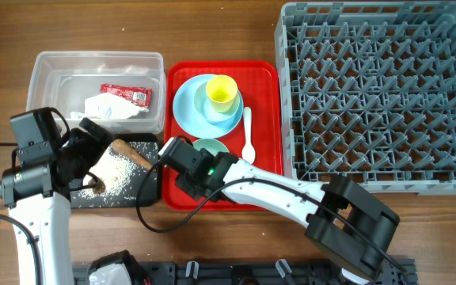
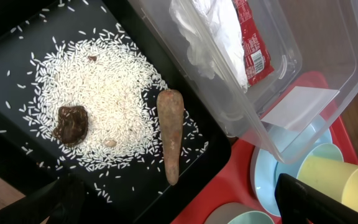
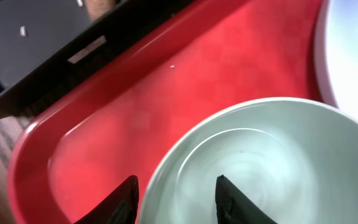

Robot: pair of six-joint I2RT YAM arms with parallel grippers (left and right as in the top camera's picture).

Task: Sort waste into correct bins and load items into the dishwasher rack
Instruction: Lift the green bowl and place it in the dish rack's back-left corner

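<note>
**A:** Where is the pale green round bowl?

**B:** In the near left corner of the flat red plastic tray. The right gripper straddles its rim, one finger inside and one outside, jaws partly apart and not clamped.

**A:** And the left gripper?

**B:** Spread wide, holding nothing, above the shallow black rectangular tray near the table's left edge. White rice grains, a brown lump and a long brown scrap lie in it.

**A:** Other waste?

**B:** A small red sauce packet and crumpled white paper are in the clear plastic tub behind it.

**A:** The dishes?

**B:** A small yellow cup stands in a light blue bowl on a round light blue plate at the red tray's far end. The large grey pegged rack is by the table's right edge.
</note>
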